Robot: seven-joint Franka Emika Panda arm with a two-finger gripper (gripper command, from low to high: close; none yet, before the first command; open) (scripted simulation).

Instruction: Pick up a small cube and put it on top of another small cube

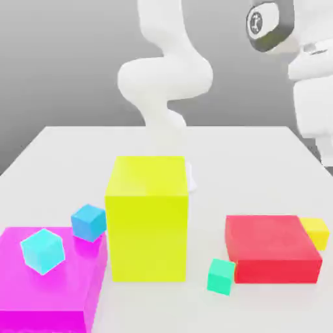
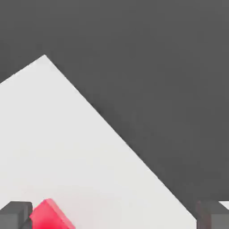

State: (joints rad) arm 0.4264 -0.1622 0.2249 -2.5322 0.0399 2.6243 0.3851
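Observation:
The small yellow cube (image 1: 316, 232) sits on the white table at the exterior view's right, tucked against the far right corner of a flat red block (image 1: 272, 247). A small green cube (image 1: 221, 276) lies by the red block's near left corner. A small blue cube (image 1: 88, 222) rests at the magenta slab's far corner, and a small cyan cube (image 1: 43, 250) sits tilted on that slab. The arm's hand (image 1: 311, 84) hangs high above the yellow cube's side of the table. In the hand view my gripper (image 2: 114, 217) is open, its fingertips (image 2: 15, 214) wide apart with nothing between them.
A tall large yellow block (image 1: 147, 218) stands mid-table between the magenta slab (image 1: 45, 293) and the red block. A corner of the red block (image 2: 50, 217) shows in the hand view, along with the table's edge (image 2: 112, 129). Bare table (image 1: 260, 169) lies behind the blocks.

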